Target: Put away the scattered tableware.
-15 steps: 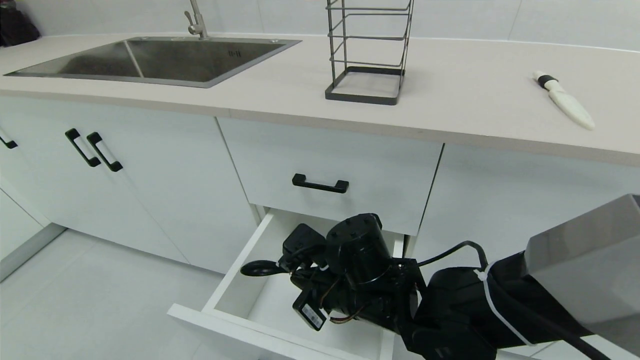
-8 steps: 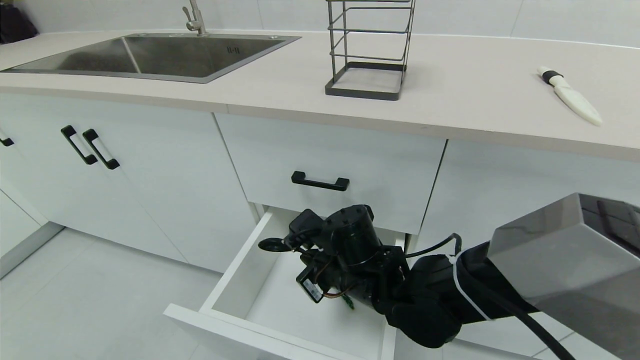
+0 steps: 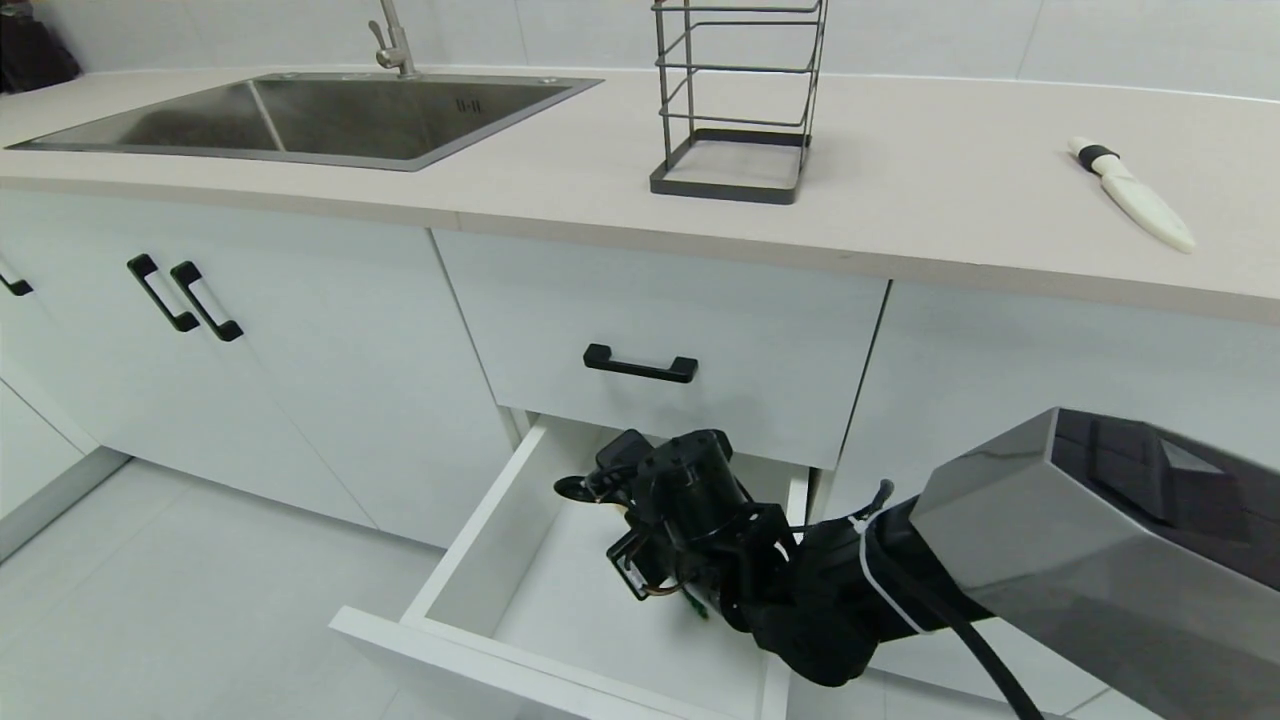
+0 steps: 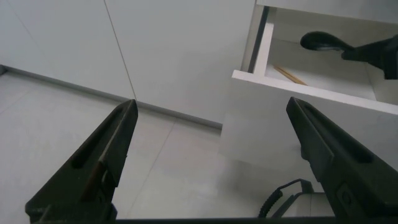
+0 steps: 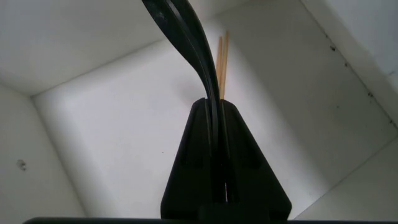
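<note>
Gripping the thin handle of a black spoon (image 3: pixel 573 488), your right gripper (image 3: pixel 612 478) sits low in the centre of the head view, over the open white drawer (image 3: pixel 470 560). Its jaws are pressed together on the handle, which the right wrist view shows running up out of the gripper (image 5: pixel 214 102) to the dark spoon (image 5: pixel 186 37) bowl. You cannot tell whether the bowl touches the drawer floor; it lies toward the drawer's back left corner, under the closed upper drawer with its black handle (image 3: pixel 640 365). A pair of pale wooden chopsticks (image 5: pixel 222 59) lies on the drawer floor just past the spoon. Your left gripper (image 4: pixel 211 106) has its jaws spread wide with nothing between them, facing the cabinet front and the side of the drawer (image 4: pixel 261 56), where the spoon (image 4: pixel 326 42) and chopsticks (image 4: pixel 289 74) show again. On the countertop (image 3: pixel 950 180) across the top of the head view, a white knife (image 3: pixel 1130 195) lies at upper right, a dark wire rack (image 3: pixel 735 100) stands at upper centre, and the steel sink (image 3: pixel 300 115) is at upper left.
</note>
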